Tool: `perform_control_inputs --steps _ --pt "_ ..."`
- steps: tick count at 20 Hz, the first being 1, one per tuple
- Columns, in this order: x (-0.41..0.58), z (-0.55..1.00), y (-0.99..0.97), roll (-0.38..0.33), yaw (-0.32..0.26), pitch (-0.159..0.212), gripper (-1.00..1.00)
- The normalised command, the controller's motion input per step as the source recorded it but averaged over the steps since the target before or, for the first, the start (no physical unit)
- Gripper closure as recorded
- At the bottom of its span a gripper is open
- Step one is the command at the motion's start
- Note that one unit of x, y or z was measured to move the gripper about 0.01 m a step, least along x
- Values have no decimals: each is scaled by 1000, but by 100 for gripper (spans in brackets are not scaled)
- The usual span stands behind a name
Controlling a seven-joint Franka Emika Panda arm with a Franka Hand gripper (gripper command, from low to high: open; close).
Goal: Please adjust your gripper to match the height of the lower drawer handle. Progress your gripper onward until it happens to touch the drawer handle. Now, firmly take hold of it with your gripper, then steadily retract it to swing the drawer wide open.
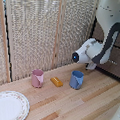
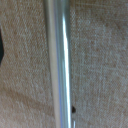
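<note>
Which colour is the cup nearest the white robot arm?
Blue plastic cup, clearest in the exterior view.

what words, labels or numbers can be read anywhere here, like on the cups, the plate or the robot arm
None: no readable text in either view.
The pink cup, the blue cup, the small orange block and the white patterned plate bear no lettering.
The glossy white robot arm shows no legible marking.
The wrist view shows only a silvery metal bar against woven fabric.
</note>
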Motion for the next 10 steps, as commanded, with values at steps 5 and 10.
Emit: perform_control_inputs --steps 5,10 --pt "-158 0 -332 14 145 33 100" --pt "-243 0 -335 42 64 -11 100"
